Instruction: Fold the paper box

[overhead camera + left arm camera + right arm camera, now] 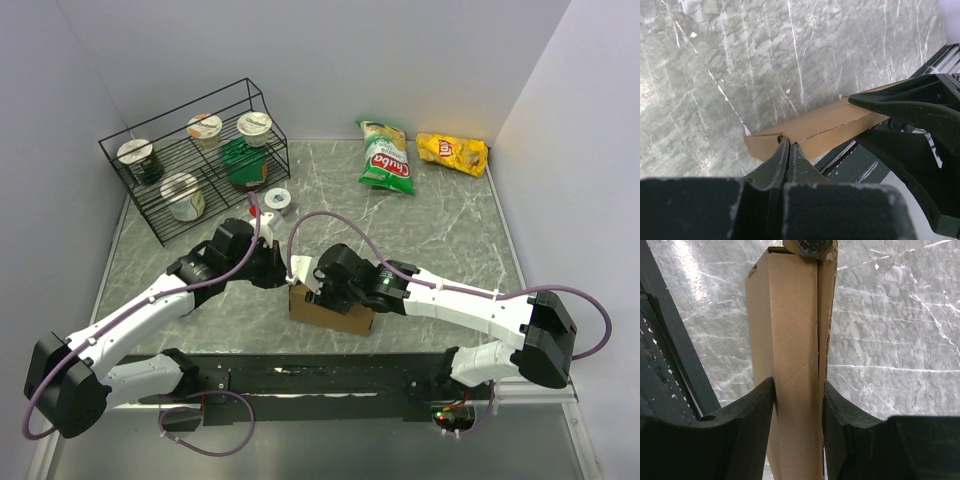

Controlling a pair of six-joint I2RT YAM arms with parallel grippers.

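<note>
The paper box [335, 315] is plain brown cardboard, folded into a narrow long block that stands on the marble table near the front rail. My right gripper [799, 390] is shut on the paper box [792, 340], one finger on each long side. My left gripper [789, 145] is shut, jaws pressed together, with its tips touching the top edge of the paper box [815, 127] at a notch near the left end. In the top view the left gripper [284, 272] meets the box from the left and the right gripper [326, 292] from the right. The left fingertip [807, 247] shows at the box's far end.
A black wire rack [172, 215] with several cups stands at the back left. A small white roll [276, 200] lies beside it. A green chip bag [386, 158] and a yellow chip bag [452, 153] lie at the back right. A black rail [330, 380] runs along the near edge.
</note>
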